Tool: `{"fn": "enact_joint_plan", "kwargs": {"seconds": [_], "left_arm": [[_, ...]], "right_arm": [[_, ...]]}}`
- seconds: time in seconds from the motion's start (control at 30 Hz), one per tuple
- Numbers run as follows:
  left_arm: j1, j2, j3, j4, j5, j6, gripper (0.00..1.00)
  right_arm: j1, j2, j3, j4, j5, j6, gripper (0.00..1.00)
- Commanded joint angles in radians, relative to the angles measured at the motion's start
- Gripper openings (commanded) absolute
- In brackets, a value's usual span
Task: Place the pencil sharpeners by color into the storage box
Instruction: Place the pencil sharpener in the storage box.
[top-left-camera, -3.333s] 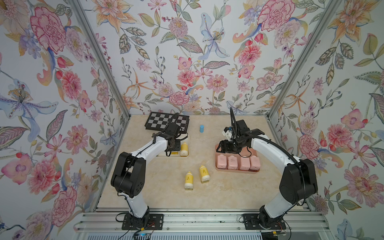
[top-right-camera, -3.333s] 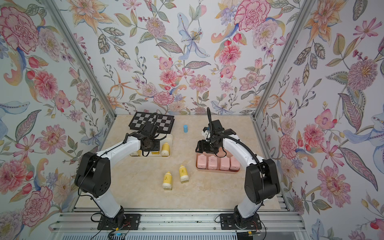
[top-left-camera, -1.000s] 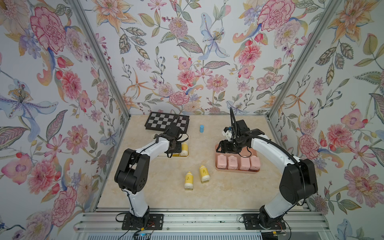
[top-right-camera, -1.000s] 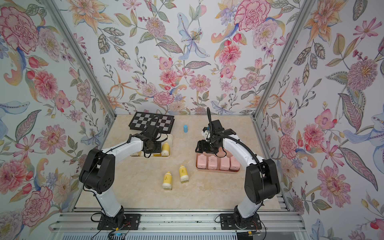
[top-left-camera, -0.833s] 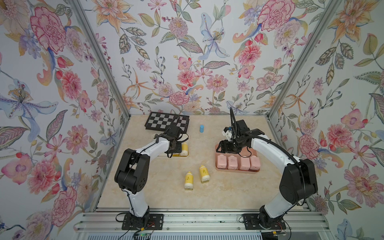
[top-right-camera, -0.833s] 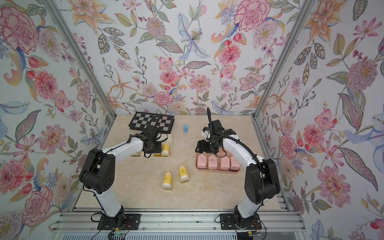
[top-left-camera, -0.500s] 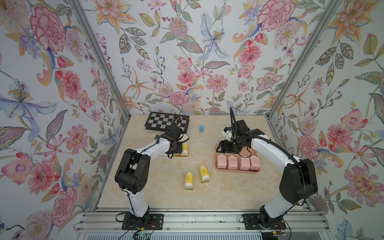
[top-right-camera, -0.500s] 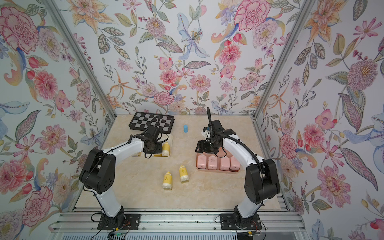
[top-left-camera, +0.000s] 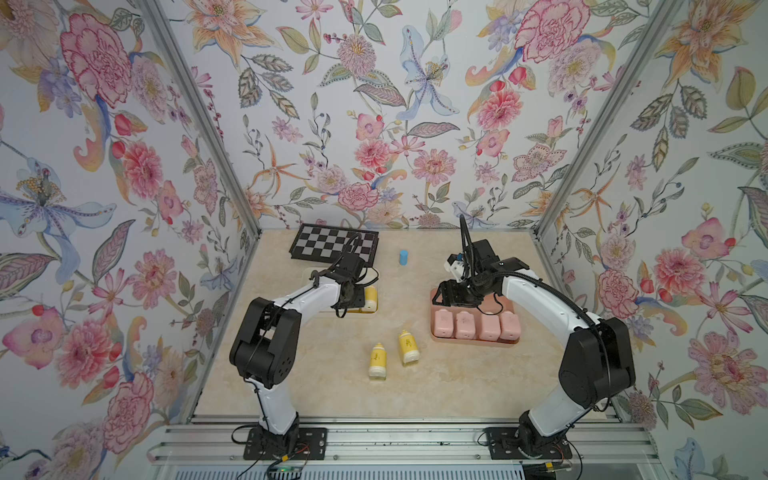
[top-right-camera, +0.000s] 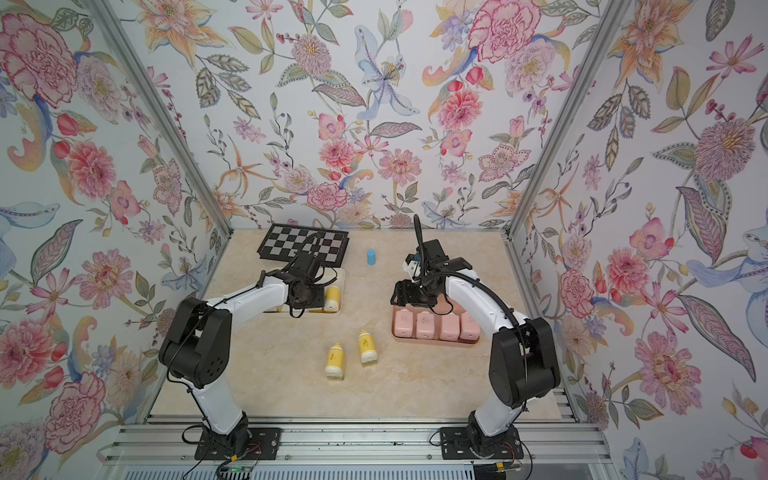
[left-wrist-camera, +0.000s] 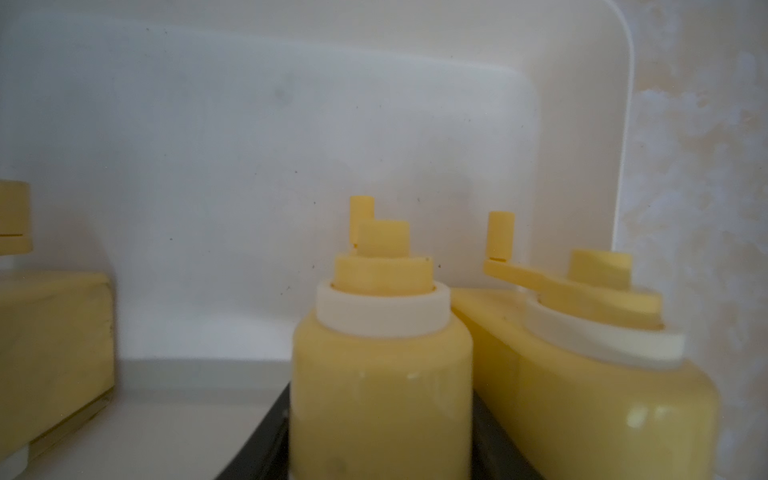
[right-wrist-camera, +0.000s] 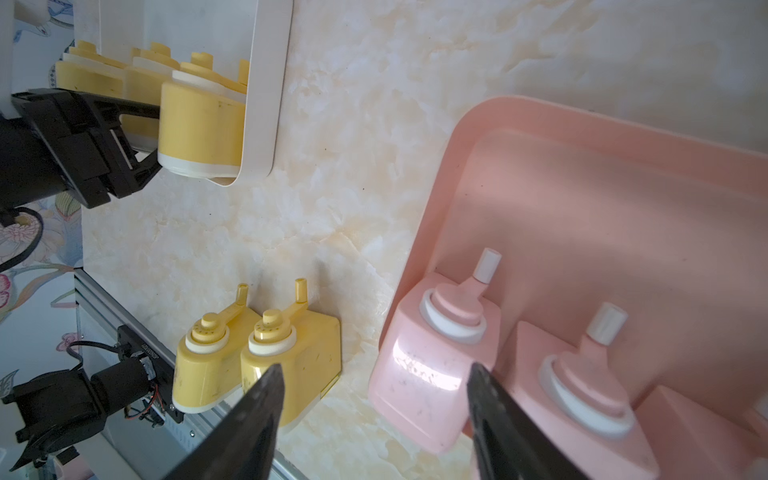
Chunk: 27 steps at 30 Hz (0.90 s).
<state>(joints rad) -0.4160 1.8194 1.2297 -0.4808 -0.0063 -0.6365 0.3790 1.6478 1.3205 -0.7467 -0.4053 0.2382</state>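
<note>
Only the left arm (top-left-camera: 307, 296) had shifted. The left gripper (top-left-camera: 351, 296) squeezed a yellow sharpener (left-wrist-camera: 380, 374) in the white tray (left-wrist-camera: 291, 124). The right gripper (right-wrist-camera: 376, 370) hung open over the pink tray's (right-wrist-camera: 582, 187) edge. Four pink sharpeners (top-left-camera: 465, 325) sat inside. Two yellow ones (top-left-camera: 377, 359) lay outside.

Left arm (top-left-camera: 307, 293) reaches forward; left pincer (top-left-camera: 356, 296) low, clamped on a yellow sharpener (left-wrist-camera: 382, 374). Right arm (top-left-camera: 536, 299) bends inward; right pincer (right-wrist-camera: 374, 368) tilts down, jaws apart, empty.

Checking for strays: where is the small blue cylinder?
In both top views the blue cylinder stands upright on the table, just right of the checkerboard.
</note>
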Motion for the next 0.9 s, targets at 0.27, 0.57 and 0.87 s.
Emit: {"fn": "enact_joint_plan", "kwargs": {"seconds": [0.27,0.57,0.87], "left_arm": [[-0.01,-0.027,-0.001,-0.021,-0.029,-0.008,0.59],[-0.011,-0.055,0.014,-0.043,-0.048,-0.012,0.61],[-0.009,-0.093,0.047,-0.096,-0.088,-0.002,0.62]], "right_arm": [[-0.002,-0.016,0.006,-0.016,-0.013,-0.02,0.71],[-0.002,-0.02,0.007,-0.014,-0.015,-0.02,0.71],[-0.001,-0.019,0.006,-0.01,-0.02,-0.018,0.71]]}}
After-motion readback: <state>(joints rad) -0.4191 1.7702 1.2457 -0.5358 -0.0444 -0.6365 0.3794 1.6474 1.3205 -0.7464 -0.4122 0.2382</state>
